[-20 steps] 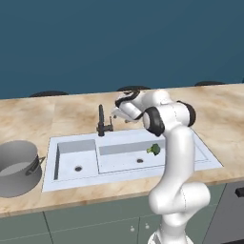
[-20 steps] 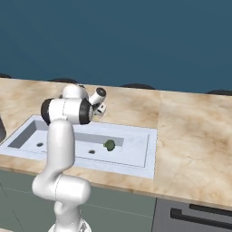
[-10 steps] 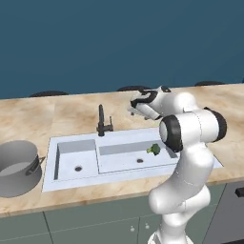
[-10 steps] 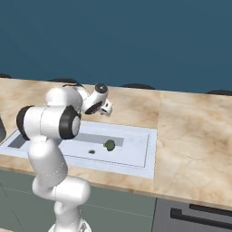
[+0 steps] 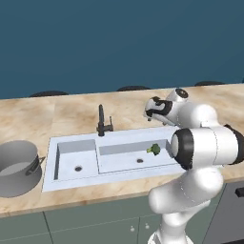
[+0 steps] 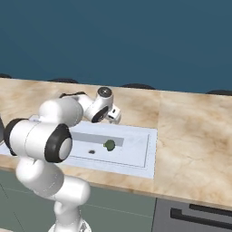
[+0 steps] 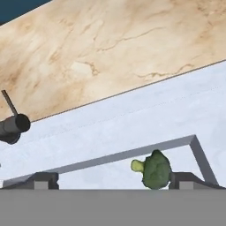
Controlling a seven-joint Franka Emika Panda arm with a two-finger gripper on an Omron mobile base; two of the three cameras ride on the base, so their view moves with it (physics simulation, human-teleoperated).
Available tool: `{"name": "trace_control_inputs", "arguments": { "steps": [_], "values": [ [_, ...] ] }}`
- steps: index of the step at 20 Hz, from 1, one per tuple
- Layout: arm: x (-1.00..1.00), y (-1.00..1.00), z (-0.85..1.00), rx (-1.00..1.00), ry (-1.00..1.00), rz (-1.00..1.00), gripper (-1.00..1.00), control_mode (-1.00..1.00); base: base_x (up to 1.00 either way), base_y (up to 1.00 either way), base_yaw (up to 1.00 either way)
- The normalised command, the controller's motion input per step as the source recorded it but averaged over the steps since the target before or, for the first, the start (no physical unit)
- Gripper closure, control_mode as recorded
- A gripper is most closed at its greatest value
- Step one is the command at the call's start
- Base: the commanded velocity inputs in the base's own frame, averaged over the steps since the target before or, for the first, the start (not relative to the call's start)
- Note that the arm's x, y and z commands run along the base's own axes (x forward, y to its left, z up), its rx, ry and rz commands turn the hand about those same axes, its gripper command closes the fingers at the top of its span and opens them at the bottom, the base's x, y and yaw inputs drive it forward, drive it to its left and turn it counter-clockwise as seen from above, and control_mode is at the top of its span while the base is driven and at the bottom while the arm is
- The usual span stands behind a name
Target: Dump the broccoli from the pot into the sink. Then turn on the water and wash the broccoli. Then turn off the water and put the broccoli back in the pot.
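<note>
One small dark-green broccoli floret (image 5: 153, 149) lay in the wide basin of the pale bluish-white rectangular sink (image 5: 71, 140) in the left base view, near its right end. One wide round grey metal pot (image 5: 16, 167) stood on the beige marbled worktop (image 5: 57, 114), close by the left edge of the sink. One black tap (image 5: 102, 121) rose behind the divider between the two basins. The white arm's gripper (image 5: 148, 110) hung above the back rim, to the right of the tap. A second ago it sat just beside the tap; it had since swung right, away from it and toward the floret. No water could be seen running. Judged from this, the washing looked finished and the pick-up was the step in hand.

Seen from the right base view, the same single floret (image 6: 109, 145) rested on the basin floor beside one round drain (image 6: 92, 152). The gripper (image 6: 113, 115) hovered over the rim behind it, clear of the floret. Whether the fingers stood apart or together could not be told here.

Looking along the hand view, the two dark fingers (image 7: 42, 179) stood wide apart at the bottom edge, holding nothing. The floret (image 7: 153, 169) lay low in the picture, just beside the right-hand finger's tip, with its pale stalk pointing left. Part of the tap (image 7: 13, 126) showed at the left edge.
</note>
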Motion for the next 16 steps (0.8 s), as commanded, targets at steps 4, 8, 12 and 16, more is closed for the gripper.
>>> {"name": "trace_control_inputs", "arguments": {
  "steps": [4,8,12,16],
  "values": [
    [-0.59,-0.36,0.0,-0.02,0.18,-0.01,-1.0,-1.0,0.0,0.0,0.0],
    [-0.57,-0.11,0.0,0.0,0.18,0.0,-1.0,-1.0,0.0,0.0,0.0],
    [-0.26,0.0,-0.15,0.0,0.1,0.0,-1.0,-1.0,0.0,0.0,0.0],
    [-0.04,0.0,-0.38,-0.02,0.0,0.0,-1.0,-1.0,0.0,0.0,0.0]
  ]
}}
